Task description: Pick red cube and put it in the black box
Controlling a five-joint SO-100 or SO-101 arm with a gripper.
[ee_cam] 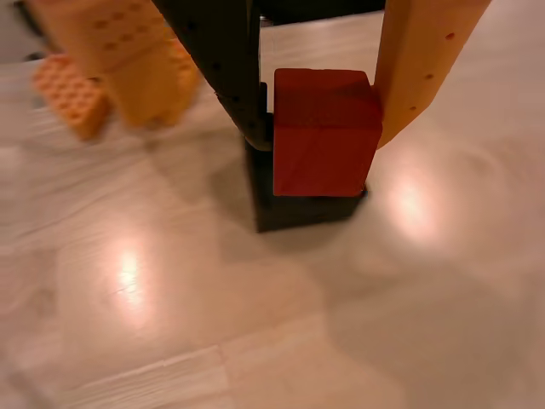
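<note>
In the wrist view the red cube (326, 132) sits between my gripper's (322, 141) two fingers: a black finger (230, 77) against its left face and an orange finger (417, 68) against its right face. The gripper is shut on the cube. Directly under and behind the cube lies a black, square-edged shape (298, 211), which looks like the black box. The cube covers most of it, and I cannot tell whether the cube touches it.
Blurred orange perforated blocks (72, 95) lie at the upper left on the pale wood-grain table (281, 324). A larger orange part (140, 60) hangs beside them. Lamp glare marks the tabletop on both sides.
</note>
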